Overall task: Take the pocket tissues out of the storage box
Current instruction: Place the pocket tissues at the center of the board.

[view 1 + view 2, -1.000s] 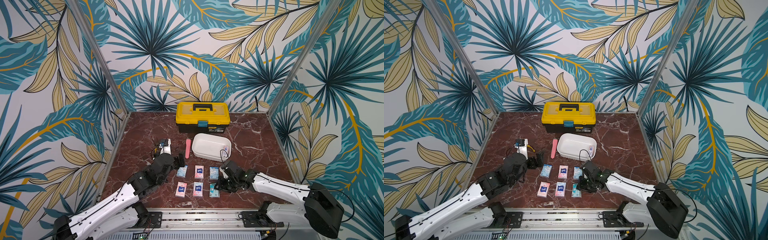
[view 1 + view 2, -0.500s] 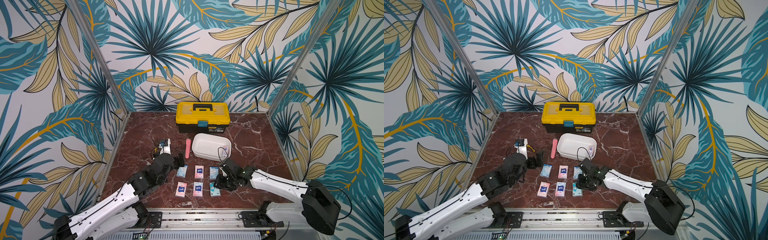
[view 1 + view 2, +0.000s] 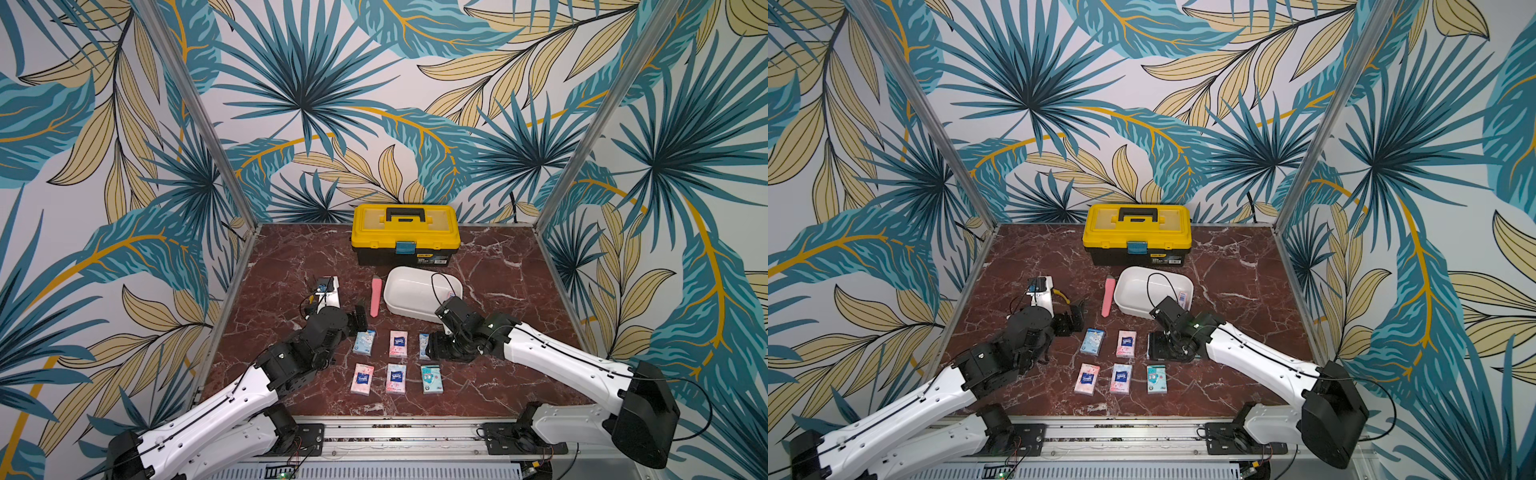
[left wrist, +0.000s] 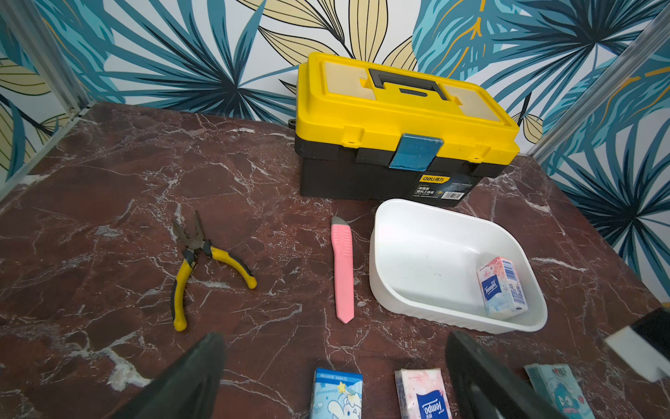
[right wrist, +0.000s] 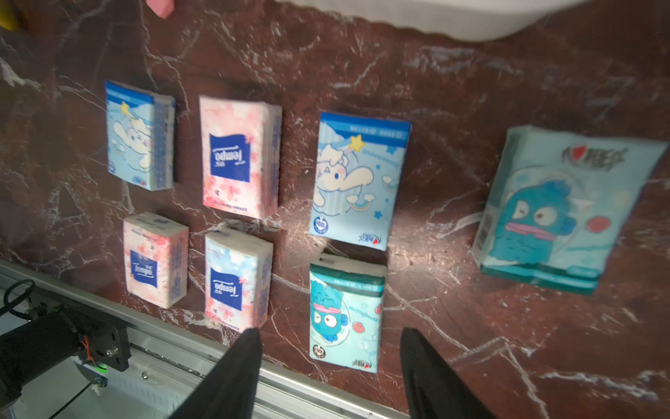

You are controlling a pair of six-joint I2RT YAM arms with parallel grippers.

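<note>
One pink soft tissue pack (image 4: 502, 288) sits at the right end of the white plastic tub (image 4: 409, 250), just beyond our right pincer (image 5: 330, 339): parted, empty, nearer than our wide-open left pincer (image 4: 335, 344).

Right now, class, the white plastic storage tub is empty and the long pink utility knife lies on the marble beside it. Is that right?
Not empty: the left wrist view shows one pink flowered tissue pack inside the white plastic storage tub. The long pink utility knife does lie on the marble beside it.
</note>
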